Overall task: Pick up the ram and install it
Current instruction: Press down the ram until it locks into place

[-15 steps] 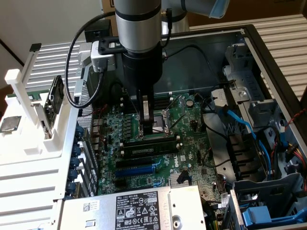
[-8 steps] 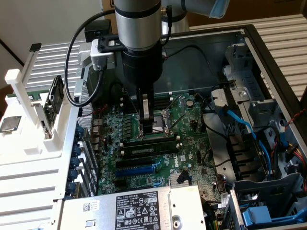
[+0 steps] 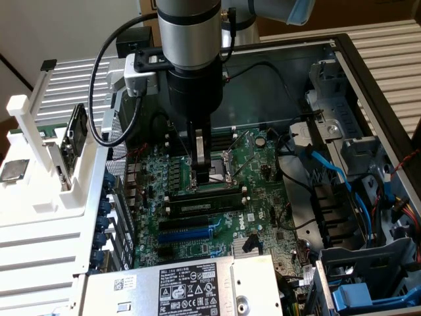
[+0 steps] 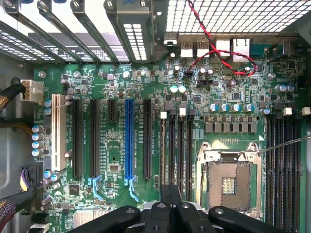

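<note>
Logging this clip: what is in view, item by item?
ram: one, dark green with pale label, lying along the memory slots beside the socket
processor socket: one, silver frame, on the board
circuit board: one, green, inside the open case
blue slot: one, blue, among black slots
twisted wire: one, red and black, near the rear ports
blue cables: several, blue, exterior view's right
metal box: one, grey with black label, near edge of case
white rack: one, white, outside the case, exterior view's left
arm: one, silver and black, above the board
gripper: one, black, over the socket
</note>
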You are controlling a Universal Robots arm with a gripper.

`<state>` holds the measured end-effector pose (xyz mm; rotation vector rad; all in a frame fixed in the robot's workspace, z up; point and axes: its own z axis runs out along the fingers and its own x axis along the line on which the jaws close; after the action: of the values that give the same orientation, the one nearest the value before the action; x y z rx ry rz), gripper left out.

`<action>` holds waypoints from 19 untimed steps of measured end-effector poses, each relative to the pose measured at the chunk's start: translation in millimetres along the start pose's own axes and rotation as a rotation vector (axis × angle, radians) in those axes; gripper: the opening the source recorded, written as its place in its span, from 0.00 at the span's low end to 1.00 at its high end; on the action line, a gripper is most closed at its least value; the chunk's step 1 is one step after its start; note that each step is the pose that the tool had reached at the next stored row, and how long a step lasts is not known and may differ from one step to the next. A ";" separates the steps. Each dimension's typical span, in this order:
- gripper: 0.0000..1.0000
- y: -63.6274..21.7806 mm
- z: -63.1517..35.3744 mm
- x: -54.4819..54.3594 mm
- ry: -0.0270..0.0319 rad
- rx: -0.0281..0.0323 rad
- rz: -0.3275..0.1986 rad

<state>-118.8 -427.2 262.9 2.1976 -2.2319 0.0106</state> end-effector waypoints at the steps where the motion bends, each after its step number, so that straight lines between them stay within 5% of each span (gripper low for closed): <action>1: 0.10 0.0 0.0 0.0 0.0000 0.0000 0.002; 7: 0.10 0.0 -0.1 0.0 -0.0015 -0.0012 0.100; 15: 0.10 0.0 0.0 0.0 -0.0045 -0.0040 0.358; 19: 0.10 0.0 0.0 0.0 -0.0049 -0.0047 0.429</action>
<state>-118.8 -427.2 263.0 1.6731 -2.6501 0.0029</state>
